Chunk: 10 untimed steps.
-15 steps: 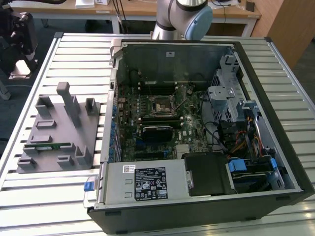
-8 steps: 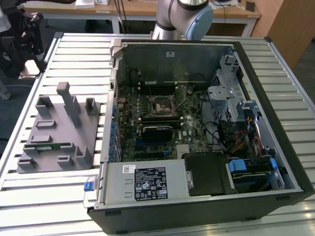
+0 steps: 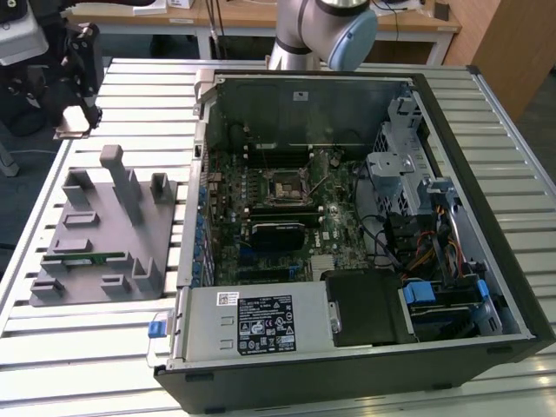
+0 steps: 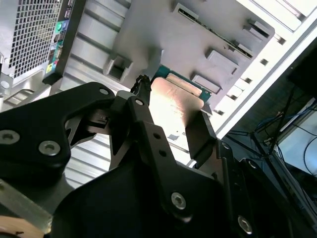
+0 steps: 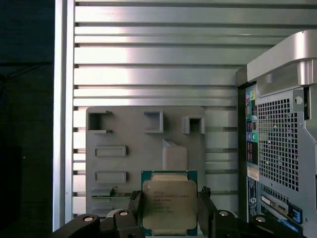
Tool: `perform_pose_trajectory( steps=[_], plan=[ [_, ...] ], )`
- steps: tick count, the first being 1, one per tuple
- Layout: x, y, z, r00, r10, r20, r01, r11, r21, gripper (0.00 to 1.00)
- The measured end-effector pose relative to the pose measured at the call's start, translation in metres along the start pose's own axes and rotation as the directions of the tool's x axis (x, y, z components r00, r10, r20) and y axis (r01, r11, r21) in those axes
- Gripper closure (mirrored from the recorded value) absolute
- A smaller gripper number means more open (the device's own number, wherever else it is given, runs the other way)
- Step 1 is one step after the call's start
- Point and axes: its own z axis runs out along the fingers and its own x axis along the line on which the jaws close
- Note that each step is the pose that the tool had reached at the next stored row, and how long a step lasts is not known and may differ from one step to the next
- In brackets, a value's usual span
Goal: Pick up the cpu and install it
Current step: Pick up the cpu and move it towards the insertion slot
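The cpu [image 5: 169, 208] sits squarely between the two fingers [image 5: 134, 204] of the gripper [image 5: 170, 197]. The jaws are closed on its opposite edges, and its metal top faces the camera in the first wrist view. In the second wrist view the same chip [image 4: 174, 105] is pinched at the fingertips, lifted well clear of the grey fixture [image 4: 198, 39] behind it. In the exterior view the gripper [image 3: 76, 122] hangs at the exterior view's left, near the fixture's [image 3: 100, 234] far end, with the pale cpu [image 3: 73, 132] at its tip.

There is one cpu, one gripper with two fingers, and one fixture. One green memory stick [image 3: 91, 257] lies in a slot of the fixture. One open case [image 3: 347, 382] holds one motherboard [image 3: 339, 234] with one square socket [image 3: 282, 184].

Fixture and case both rest on the slatted metal table [image 3: 87, 347], the case just beside the fixture on the exterior view's right. The case's upright side wall stands between the gripper and the socket. Cables, drive cages and a silver box crowd the case around the board. The arm [image 3: 321, 30] rises behind the case's far wall. In the first wrist view the case's perforated rear panel [image 5: 280, 148] stands beside the fixture [image 5: 124, 129].
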Motion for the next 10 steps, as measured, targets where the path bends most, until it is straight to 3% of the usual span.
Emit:
perform_pose_trajectory(
  steps=[10],
  plan=[
    [-0.033, 0.0006, 0.0008, 1.0, 0.0, 0.0002, 0.0, 1.0, -0.0001, 0.47]
  ],
)
